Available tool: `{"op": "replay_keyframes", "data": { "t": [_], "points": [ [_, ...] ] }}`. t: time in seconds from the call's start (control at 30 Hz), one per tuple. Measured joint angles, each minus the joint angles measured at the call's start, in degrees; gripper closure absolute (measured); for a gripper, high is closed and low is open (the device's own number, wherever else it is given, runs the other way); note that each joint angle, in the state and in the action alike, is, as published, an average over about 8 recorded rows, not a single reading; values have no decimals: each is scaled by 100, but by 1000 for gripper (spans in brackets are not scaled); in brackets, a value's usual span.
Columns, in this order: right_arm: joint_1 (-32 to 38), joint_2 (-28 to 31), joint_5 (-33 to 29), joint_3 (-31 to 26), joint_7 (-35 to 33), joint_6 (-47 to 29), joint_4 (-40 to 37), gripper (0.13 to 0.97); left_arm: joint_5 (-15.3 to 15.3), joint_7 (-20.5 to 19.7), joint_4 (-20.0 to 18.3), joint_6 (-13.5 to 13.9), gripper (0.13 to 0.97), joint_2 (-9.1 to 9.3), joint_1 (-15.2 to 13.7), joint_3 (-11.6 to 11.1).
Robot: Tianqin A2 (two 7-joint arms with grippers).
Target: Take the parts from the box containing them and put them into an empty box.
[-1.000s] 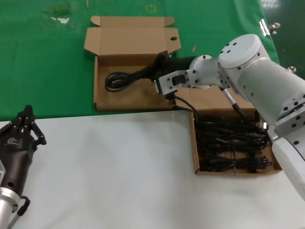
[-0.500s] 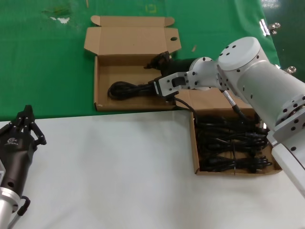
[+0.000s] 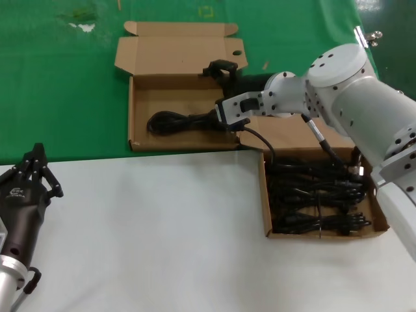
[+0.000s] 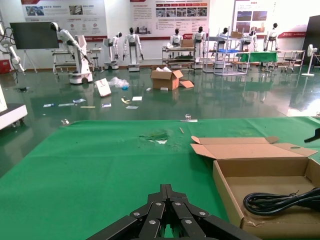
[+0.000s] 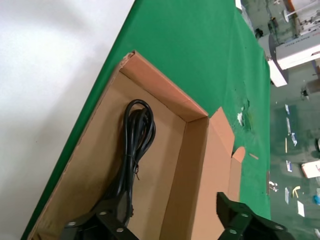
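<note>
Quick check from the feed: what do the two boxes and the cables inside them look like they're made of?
Far box and near box: brown cardboard, matte, with folded flaps and raw cut edges. Cable in the far box and cable bundles in the near box: black jacket, probably rubber or plastic, slightly glossy, bending in loose loops.
</note>
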Motion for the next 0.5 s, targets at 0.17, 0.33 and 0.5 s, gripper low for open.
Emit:
{"op": "replay_keyframes", "data": {
  "t": [0.17,0.33,0.5],
  "points": [
    [34,96,-27,195,-96,-134,0,459,0,0,0,0,957,0,0,0],
    [58,226,-33,376,-155,-270,8,369,0,0,0,0,957,0,0,0],
    [67,384,-16,554,-213,-430,23,265,0,0,0,0,957,0,0,0]
  ]
}}
